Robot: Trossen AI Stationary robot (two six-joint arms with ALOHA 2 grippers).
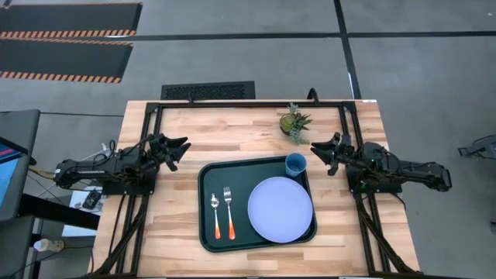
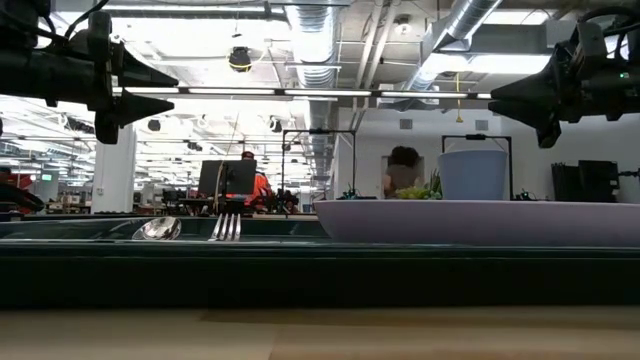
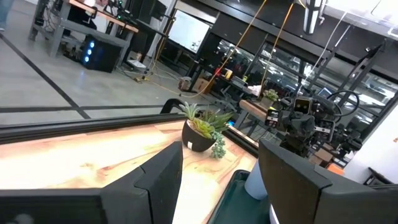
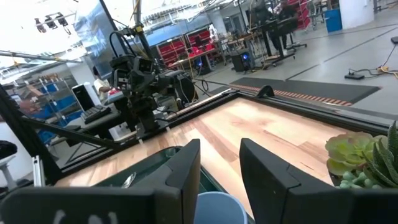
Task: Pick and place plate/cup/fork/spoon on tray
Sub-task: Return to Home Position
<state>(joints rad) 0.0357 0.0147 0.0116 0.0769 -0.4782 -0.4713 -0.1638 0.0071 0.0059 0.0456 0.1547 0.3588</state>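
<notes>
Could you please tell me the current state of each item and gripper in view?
plate: lying flat on the tray.
cup: upright, on the tray.
fork: lying flat on the tray.
spoon: lying flat beside the fork.
left gripper: open, empty, raised.
right gripper: open, empty, raised.
potted plant: upright on the table.
</notes>
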